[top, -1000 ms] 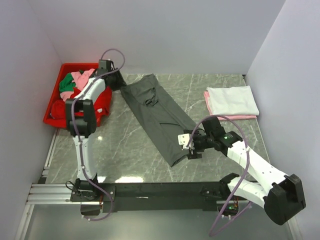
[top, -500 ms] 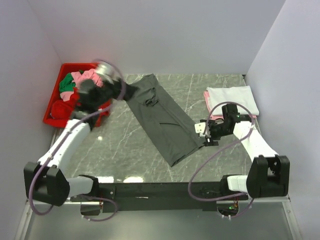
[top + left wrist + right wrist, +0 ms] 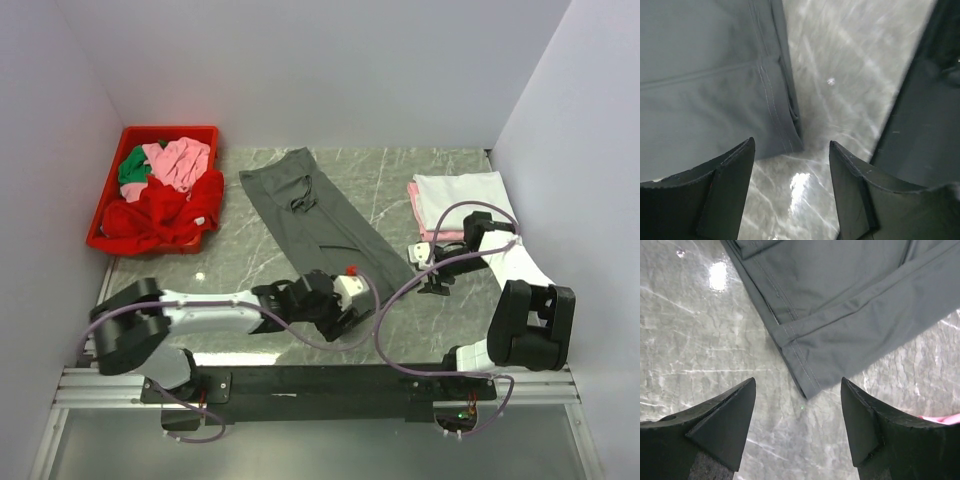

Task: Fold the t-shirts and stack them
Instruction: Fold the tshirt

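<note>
Midway through folding the dark grey t-shirt (image 3: pixel 315 225): spread flat on the desk (image 3: pixel 240 270) as a long narrow band, not yet folded short. Lying just ahead of the left end effector (image 3: pixel 791 146), with the near hem corner right beyond the fingertips. Lying likewise just ahead of the right end effector (image 3: pixel 797 383), with the other hem corner close before the gap. Both released, jaws wide apart, nothing between them, hovering at the cloth's edge.

Beyond the right end effector and off to its right, a folded white and pink stack (image 3: pixel 463 200). Far off from the left end effector, more t-shirts (image 3: pixel 165 195) heaped in the red bin (image 3: pixel 100 240).

Judged next: lower each end effector onto its corner, pinch through all the layers at the hem, then carry the near end over toward the far end. Calls for a low, flat approach to avoid a shallow pinch on thin cloth, and for matched travel on both sides to keep the fold square.
</note>
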Controlling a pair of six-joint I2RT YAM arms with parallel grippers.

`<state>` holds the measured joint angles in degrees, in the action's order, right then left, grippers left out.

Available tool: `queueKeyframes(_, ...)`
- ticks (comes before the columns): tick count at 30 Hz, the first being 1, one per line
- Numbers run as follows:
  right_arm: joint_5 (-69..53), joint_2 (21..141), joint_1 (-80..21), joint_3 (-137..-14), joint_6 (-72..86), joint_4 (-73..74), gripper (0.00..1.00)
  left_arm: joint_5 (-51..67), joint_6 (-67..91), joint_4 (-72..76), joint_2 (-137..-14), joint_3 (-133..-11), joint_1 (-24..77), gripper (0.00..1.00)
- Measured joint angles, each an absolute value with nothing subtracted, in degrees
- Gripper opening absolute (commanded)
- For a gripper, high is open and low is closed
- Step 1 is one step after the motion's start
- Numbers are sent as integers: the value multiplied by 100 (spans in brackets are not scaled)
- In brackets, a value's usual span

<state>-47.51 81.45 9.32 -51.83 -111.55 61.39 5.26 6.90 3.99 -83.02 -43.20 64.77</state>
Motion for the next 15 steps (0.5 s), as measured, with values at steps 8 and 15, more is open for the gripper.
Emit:
queueKeyframes(8, -4853, 8162, 937, -5181, -11218, 6187, 74, -204, 486, 375, -9614, -4906, 6847, 63)
queueKeyframes(15, -4845, 8191, 937, -5181, -11238, 6182, 74, -742, 499, 351, -10090, -5236, 7024, 38)
